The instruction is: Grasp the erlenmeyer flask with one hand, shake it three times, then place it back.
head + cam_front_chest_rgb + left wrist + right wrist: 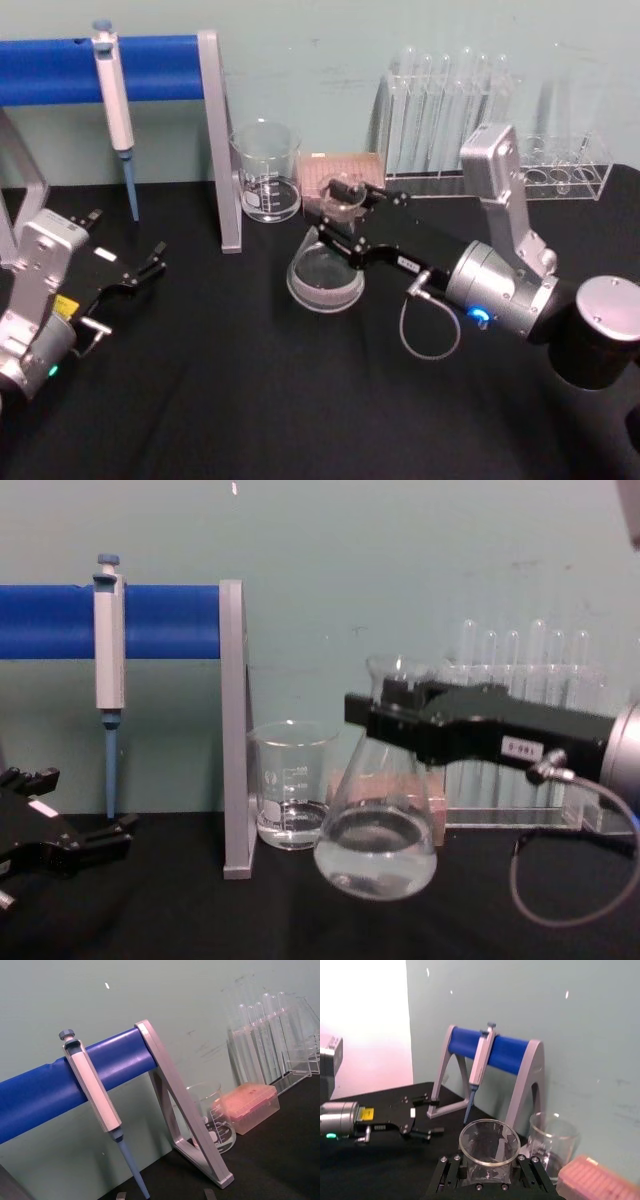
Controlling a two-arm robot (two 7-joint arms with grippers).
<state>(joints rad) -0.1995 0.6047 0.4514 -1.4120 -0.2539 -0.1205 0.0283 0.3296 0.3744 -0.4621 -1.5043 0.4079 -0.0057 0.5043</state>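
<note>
The erlenmeyer flask is clear glass with a little clear liquid in its wide base. My right gripper is shut on its neck just under the flared rim, reaching in from the right. The chest view shows the black hand clamping the neck, with the flask leaning slightly. I cannot tell whether the base touches the black cloth. The flask's rim sits between the gripper's fingers in the right wrist view. My left gripper rests open and empty at the left, low over the table.
A glass beaker stands behind the flask, beside a pink tip box. A blue-barred stand holds a pipette at the back left. A rack of test tubes lines the back right. Open black tabletop lies in front.
</note>
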